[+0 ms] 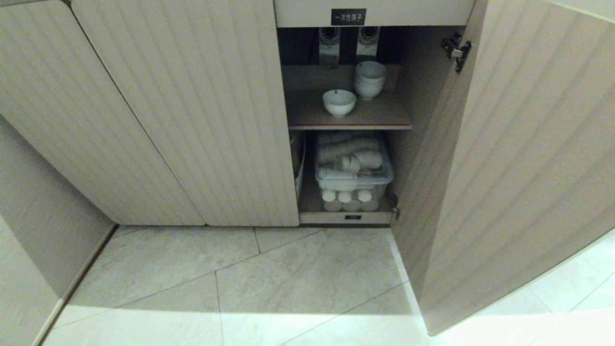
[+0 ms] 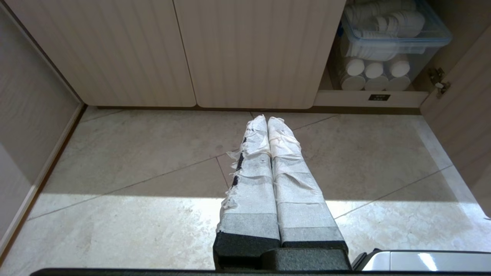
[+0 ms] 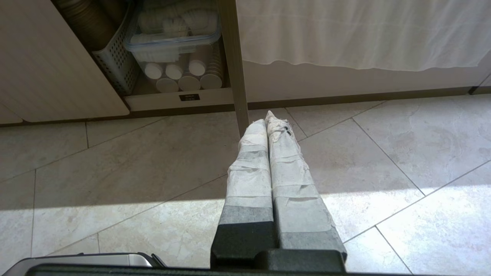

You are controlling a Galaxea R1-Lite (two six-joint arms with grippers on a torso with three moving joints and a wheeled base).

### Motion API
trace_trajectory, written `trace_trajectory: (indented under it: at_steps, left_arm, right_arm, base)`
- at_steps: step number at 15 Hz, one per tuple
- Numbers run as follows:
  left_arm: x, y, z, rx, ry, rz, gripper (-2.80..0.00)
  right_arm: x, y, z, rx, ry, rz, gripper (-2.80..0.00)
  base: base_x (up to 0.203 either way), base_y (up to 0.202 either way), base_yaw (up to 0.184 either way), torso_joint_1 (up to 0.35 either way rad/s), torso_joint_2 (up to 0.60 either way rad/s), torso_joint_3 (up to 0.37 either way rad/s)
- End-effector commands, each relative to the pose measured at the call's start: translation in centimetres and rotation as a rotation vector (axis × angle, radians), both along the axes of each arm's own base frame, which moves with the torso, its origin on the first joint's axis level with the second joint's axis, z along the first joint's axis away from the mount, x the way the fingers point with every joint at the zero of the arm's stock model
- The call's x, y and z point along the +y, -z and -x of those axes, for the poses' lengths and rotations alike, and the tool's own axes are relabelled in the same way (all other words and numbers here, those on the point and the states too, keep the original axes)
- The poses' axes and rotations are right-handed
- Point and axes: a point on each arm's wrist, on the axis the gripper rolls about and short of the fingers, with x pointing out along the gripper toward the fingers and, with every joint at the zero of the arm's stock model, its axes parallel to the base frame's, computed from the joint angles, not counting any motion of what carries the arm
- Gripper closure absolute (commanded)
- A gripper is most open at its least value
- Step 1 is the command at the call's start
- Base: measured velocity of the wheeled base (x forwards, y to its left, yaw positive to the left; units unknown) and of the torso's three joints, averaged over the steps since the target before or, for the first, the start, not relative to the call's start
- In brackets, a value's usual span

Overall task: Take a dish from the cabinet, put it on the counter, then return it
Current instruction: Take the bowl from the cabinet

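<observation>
Head view: the cabinet (image 1: 192, 110) stands with its right door (image 1: 519, 158) swung open and its other fluted doors closed. On the upper, red-edged shelf (image 1: 350, 126) the dish (image 1: 338, 102) sits upright and alone toward the front, apart from the pile of similar white bowls (image 1: 370, 79) behind it to the right. Above the opening is a black label (image 1: 348, 17) with white characters. Below the shelf, a clear plastic bin (image 1: 353, 169) with a blue-tinted rim holds sleeves of white cups lying on their sides, and more white cup stacks lie end-on in its bottom. Neither arm appears here.

Left wrist view: the left gripper (image 2: 267, 119) hangs over the tiled floor (image 2: 134, 161) before the closed doors, its tape-wrapped fingers (image 2: 253, 161) pressed together with nothing between them. Only the lower compartment shows, with the bin and the round cup ends; the shelf and dish are out of sight.

Right wrist view: the right gripper (image 3: 266, 120) also hangs over the floor, fingers (image 3: 249, 168) clenched on nothing, near the edge of the open door. This view alone shows a perforated white basket (image 3: 115, 65) left of the bin, with brownish stacked cups behind it, and a white cloth (image 3: 360, 34) hanging right of the door.
</observation>
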Motion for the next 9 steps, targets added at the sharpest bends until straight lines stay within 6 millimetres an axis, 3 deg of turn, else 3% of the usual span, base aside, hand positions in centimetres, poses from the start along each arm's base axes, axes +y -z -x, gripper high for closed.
trace_trajectory:
  at_steps: [1,9]
  left_arm:
    - [0.0,-0.01,0.0,-0.001,0.0,0.0,0.0]
    - [0.0,0.01,0.0,0.0,0.0,0.0,0.0]
  right_arm:
    - [0.0,0.0,0.0,0.0,0.0,0.0,0.0]
    - [0.0,0.0,0.0,0.0,0.0,0.0,0.0]
  base:
    - [0.0,0.0,0.0,0.0,0.0,0.0]
    - [0.0,0.0,0.0,0.0,0.0,0.0]
